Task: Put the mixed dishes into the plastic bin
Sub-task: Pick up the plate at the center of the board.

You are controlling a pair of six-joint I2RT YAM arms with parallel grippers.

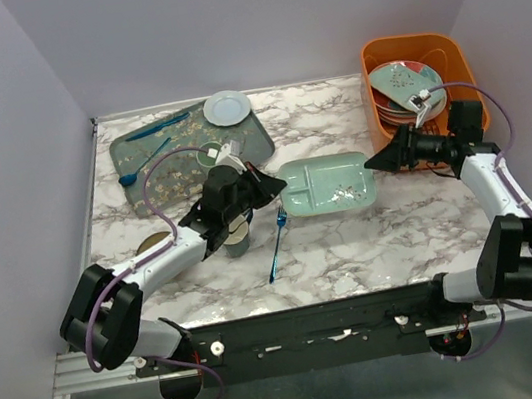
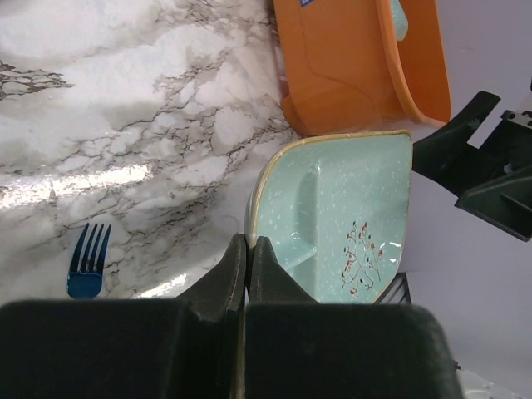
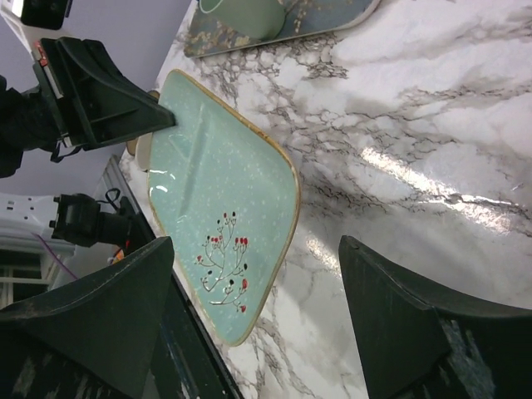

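My left gripper is shut on the left rim of the pale-green rectangular divided dish, which hangs tilted over the marble table. My right gripper stands open at the dish's right end, its fingers either side of the dish's corner and not touching it. The orange plastic bin sits at the back right with several round plates stacked inside. A white plate rests on the floral tray. A dark mug and a tan bowl are partly hidden under my left arm.
The dark floral tray lies at the back left with blue utensils on it. A blue fork lies on the table in front of the dish. Walls close in on both sides.
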